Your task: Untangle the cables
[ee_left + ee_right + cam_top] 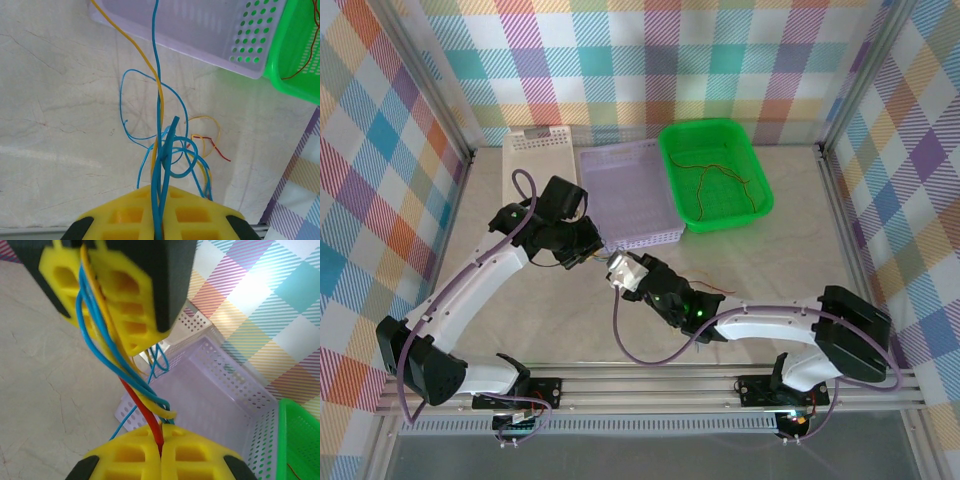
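My right gripper (161, 442) pinches a red strand and my left gripper (160, 215) is clamped on blue ones. The cables (117, 365) run between them, light, limp and slippery, so I judge they are best pinched near the knot. My left wrist view adds loose loops dangling over the table (60, 100). Beyond, the green basket (715, 175) holds more wires.
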Available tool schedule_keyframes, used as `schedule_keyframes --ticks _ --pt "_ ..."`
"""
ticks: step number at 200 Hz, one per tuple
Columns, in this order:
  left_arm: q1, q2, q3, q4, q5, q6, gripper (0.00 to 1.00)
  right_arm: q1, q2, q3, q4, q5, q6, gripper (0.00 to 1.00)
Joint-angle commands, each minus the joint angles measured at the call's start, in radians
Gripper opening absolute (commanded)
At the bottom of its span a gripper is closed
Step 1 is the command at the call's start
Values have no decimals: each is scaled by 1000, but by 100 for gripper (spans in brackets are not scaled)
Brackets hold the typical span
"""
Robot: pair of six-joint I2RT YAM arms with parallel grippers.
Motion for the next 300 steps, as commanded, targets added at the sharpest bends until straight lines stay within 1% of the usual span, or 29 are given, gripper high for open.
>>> schedule_keyframes --ticks 1,20,45,55,73,92,104,112,125,129,139,146,159,166,194,207,235,261,300 --pt "-10 -15 9 -27 17 32 2 -11 -97 5 -21 -16 54 0" --pt "-2 -7 19 -46 9 51 9 -22 -179 -11 -111 -79 106 0" --pt "17 -8 16 -49 10 64 14 -63 -299 -15 -270 -243 194 0" --pt "22 -7 17 -46 14 68 18 -80 -340 -10 -328 -306 216 0" --pt "32 -4 21 -36 29 72 28 -92 -389 -4 -379 -353 229 0" --pt "39 -5 23 -22 40 70 30 -100 -400 7 -406 -366 238 0" --pt "47 -3 29 -18 41 74 30 -104 -401 11 -406 -339 243 0" --pt "47 -6 28 -17 35 75 29 -113 -408 13 -406 -329 249 0" --pt "49 -17 16 -5 29 78 22 -137 -435 15 -395 -292 264 0" --pt "51 -21 12 -3 26 77 19 -152 -447 17 -395 -288 274 0" --pt "51 -30 0 4 17 80 6 -197 -484 24 -400 -297 312 0" --pt "53 -36 -8 7 10 80 0 -229 -508 35 -407 -294 339 0" --pt "58 -46 -24 14 -1 80 0 -286 -546 68 -448 -318 360 0" --pt "61 -49 -32 20 -4 82 0 -308 -557 90 -468 -315 400 0" --pt "76 -57 -50 33 -15 86 0 -361 -569 200 -545 -276 395 0" --pt "81 -65 -56 42 -27 94 0 -386 -551 257 -567 -274 390 0" --pt "81 -95 -73 76 -36 125 0 -463 -460 416 -621 -287 378 0" --pt "81 -132 -86 92 -49 165 0 -566 -352 582 -672 -341 381 0" --pt "81 -214 -143 143 -69 228 0 -674 -179 816 -707 -382 388 0"
